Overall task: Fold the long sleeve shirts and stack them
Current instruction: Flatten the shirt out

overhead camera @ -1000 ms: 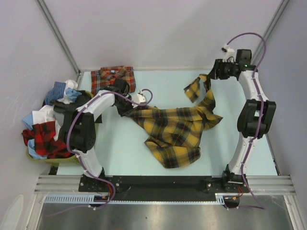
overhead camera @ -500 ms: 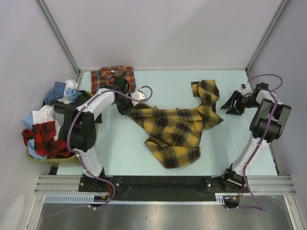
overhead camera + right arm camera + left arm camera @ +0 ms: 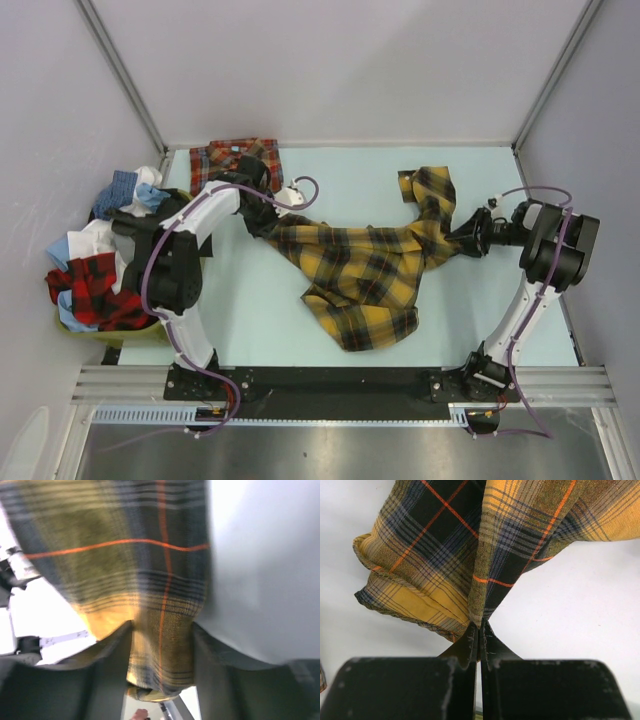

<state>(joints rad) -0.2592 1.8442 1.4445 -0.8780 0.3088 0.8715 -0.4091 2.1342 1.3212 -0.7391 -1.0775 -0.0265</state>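
Left end effector (image 3: 479,627) is pinching the yellow plaid shirt (image 3: 365,270); right end effector (image 3: 162,632) is straddling its edge, grip unclear.

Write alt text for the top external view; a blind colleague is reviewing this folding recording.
A crumpled yellow-and-black plaid shirt lies across the pale table, the left gripper pinching its left corner and the right gripper at its right edge. A folded red-orange plaid shirt sits in the far left corner; a heap of clothes is piled at the left.
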